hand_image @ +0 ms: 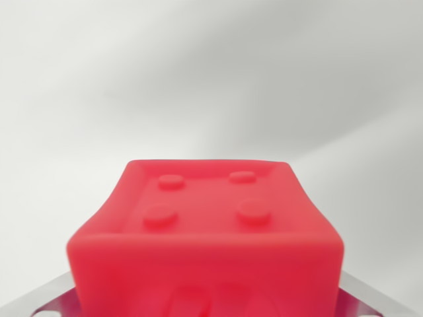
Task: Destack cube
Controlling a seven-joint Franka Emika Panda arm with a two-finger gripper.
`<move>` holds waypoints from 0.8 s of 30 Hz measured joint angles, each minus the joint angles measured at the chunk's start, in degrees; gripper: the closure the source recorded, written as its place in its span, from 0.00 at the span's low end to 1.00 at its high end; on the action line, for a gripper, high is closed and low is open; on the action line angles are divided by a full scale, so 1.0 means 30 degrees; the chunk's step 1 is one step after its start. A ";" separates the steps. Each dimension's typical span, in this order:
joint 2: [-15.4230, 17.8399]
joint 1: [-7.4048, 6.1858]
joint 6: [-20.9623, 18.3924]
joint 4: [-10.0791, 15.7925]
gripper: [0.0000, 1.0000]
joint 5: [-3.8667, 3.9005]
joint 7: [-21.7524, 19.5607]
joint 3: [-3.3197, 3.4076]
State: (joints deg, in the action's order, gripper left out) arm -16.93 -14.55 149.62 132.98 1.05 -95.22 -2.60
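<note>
One cube (205, 231) fills the lower middle of the wrist view, red, blurred, very close to the lens. Four round studs sit on its upper face inside a raised rim, so it reads as a moulded plastic block: light, stiff, smooth on the sides and probably a bit slippery. Rounded edges, no sign of anything fragile. Best hold, I'd say, is across two opposite flat side walls, below the rim, squeezing square so it doesn't twist out.

Fingers? No clear sight of them. Pale metal parts (49, 297) peek out at both bottom corners beside the cube, but whether they are pressed to it or apart, I cannot tell. So the grip state stays unknown.

Behind is only a soft grey-white blur; no desk edge, no second cube below, no containers anywhere in view. Whether this cube sits on a stack or hangs lifted can't be judged from here.
</note>
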 joint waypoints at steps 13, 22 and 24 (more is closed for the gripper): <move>-0.1068 -0.0642 0.0024 -0.1041 1.00 0.0047 -0.0953 0.0049; -0.1903 -0.0907 0.0515 -0.1433 1.00 0.0060 -0.1254 0.0125; -0.2289 -0.0917 0.0800 -0.1487 1.00 0.0073 -0.1256 0.0166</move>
State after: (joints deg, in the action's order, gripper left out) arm -23.80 -17.30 152.02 128.52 1.27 -98.98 -2.10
